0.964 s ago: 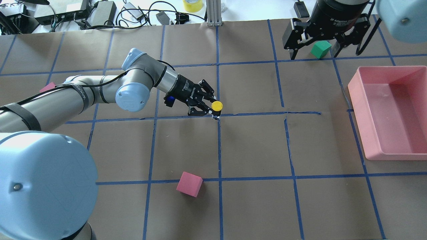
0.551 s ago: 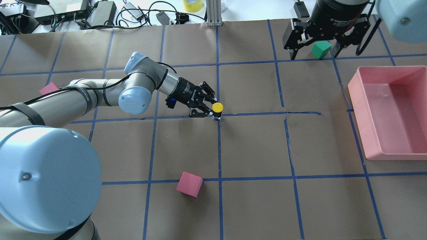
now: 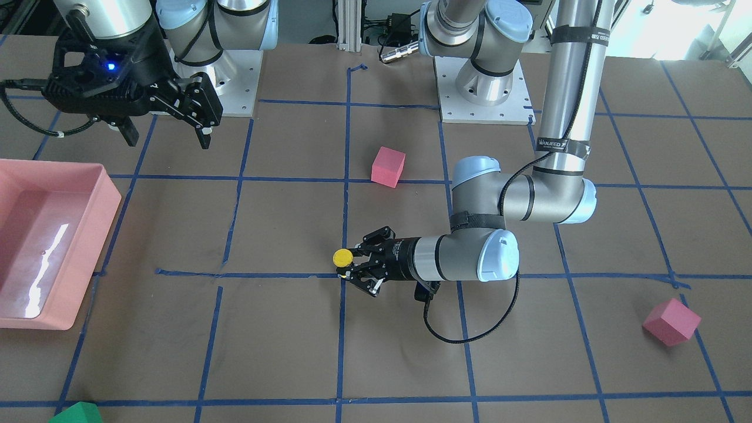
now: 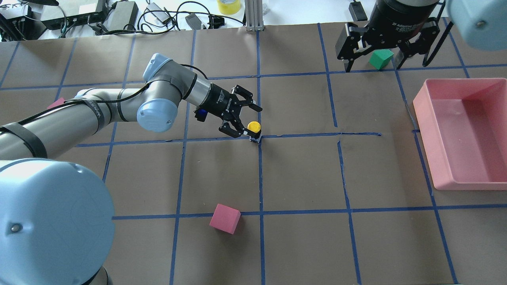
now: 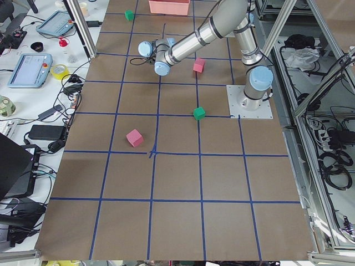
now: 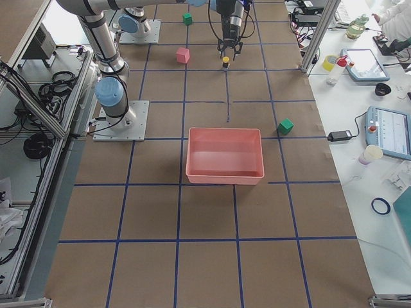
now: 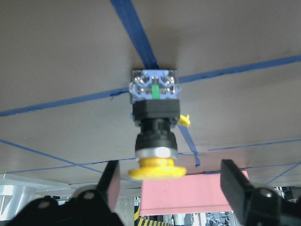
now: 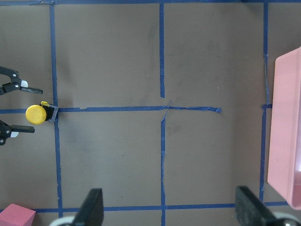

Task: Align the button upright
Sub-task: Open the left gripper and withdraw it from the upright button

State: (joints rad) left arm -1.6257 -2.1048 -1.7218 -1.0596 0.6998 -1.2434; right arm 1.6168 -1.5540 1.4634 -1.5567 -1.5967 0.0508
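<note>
Overhead exterior, left pincer [image 4: 248, 121] spread wide, just beside button [image 4: 254, 126]

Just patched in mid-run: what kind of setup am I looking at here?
Most likely a robotics lab test cell, not a factory line. The table has brown paper gridded with blue tape, teach pendants lie alongside, and power bricks and loose cables crowd its far edge.

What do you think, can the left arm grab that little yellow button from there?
Probably yes: the left gripper is open, straddling the button, and nothing lies between them.
</note>
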